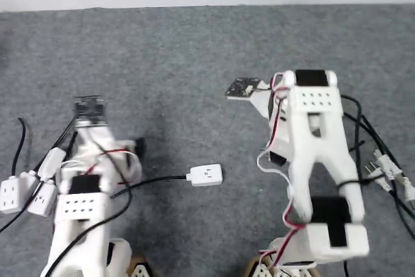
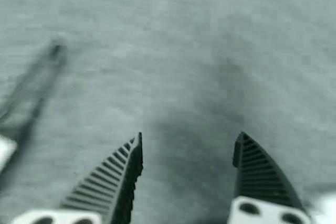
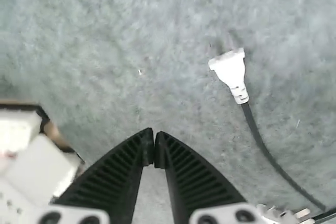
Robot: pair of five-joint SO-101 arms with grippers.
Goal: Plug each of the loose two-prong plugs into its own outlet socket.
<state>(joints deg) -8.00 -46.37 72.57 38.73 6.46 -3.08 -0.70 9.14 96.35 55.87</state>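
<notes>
Starting at the left, white outlet sockets (image 1: 10, 192) lie bunched beside the left arm (image 1: 81, 209). The left gripper (image 2: 189, 137) hangs with jaws spread wide and empty over the bare gray counter (image 1: 162, 50). A single socket (image 1: 206, 174) lies mid-counter. The right gripper (image 3: 154, 146) has its jaws pressed together on nothing. The two-prong plugs (image 1: 384, 168) lie loose at the far right, so I judge that none is seated and every pairing is left. A white cord end (image 3: 231, 72) near the right jaws is a two-prong plug.

Closed hand (image 3: 154, 149) near white two-prong plug (image 3: 229, 70) on black cord (image 3: 265, 148)
</notes>
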